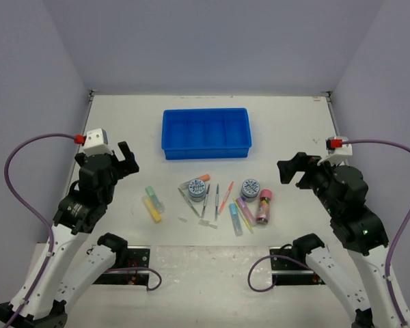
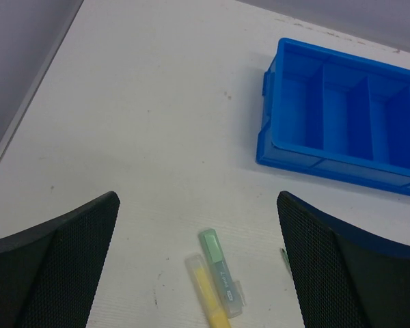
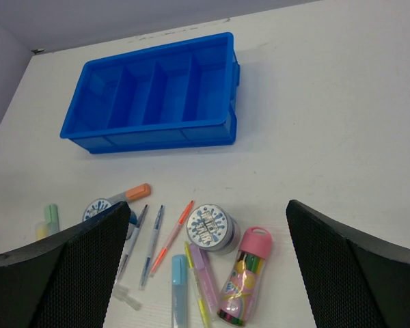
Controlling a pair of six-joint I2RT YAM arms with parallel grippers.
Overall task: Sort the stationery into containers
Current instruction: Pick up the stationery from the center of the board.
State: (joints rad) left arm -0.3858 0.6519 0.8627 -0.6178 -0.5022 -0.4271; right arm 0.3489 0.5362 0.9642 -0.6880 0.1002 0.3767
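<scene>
The table point(image 1: 294, 123) is shown brightly and evenly lit from overhead, with soft, short shadows cast beside the tray point(image 1: 206, 152). In the wrist views the near fingers point(image 2: 55, 273) are rendered dark and perhaps slightly out of focus.

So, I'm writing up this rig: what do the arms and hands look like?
The left arm and right arm have black joints over white lower links. Each wrist carries a white block with a red plug feeding a looping purple cable. The left hand and right hand are black, with two mesh-textured fingers.
</scene>
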